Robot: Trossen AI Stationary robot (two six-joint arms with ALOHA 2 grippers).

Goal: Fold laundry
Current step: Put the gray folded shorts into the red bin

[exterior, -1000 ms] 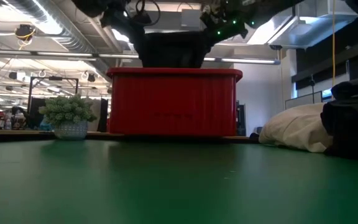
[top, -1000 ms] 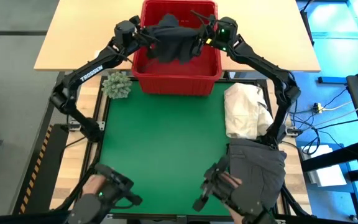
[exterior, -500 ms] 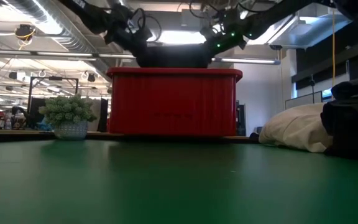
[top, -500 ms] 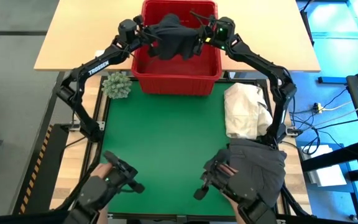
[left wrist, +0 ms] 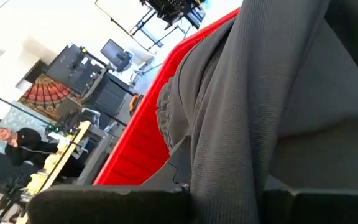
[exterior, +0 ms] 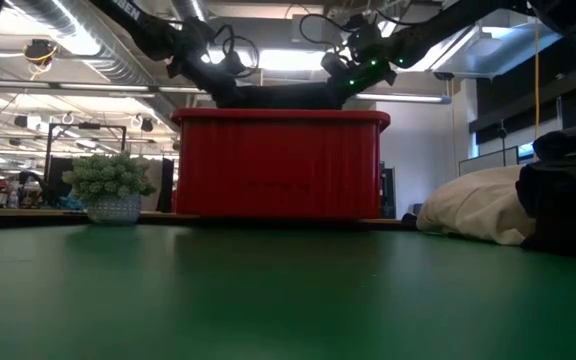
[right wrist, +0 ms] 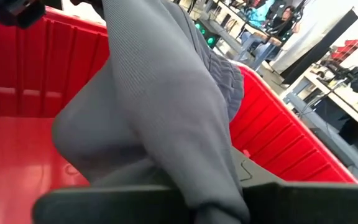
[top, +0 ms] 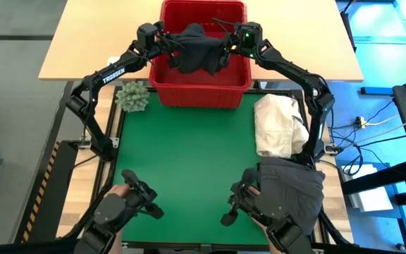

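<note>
Claw tips [left wrist: 229,199] hidden under dark garment [top: 194,44] in basket [top: 199,88]

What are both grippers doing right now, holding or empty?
Left gripper: shut on the dark garment, over the red basket.
Right gripper: shut on the same garment's other side.

Basket [top: 201,77] at the table's [top: 189,155] far edge – potted plant [top: 133,96] to its left, cloth heap [top: 279,125] to its right; folded garment [top: 293,189] nearer, in front of the heap.
</note>
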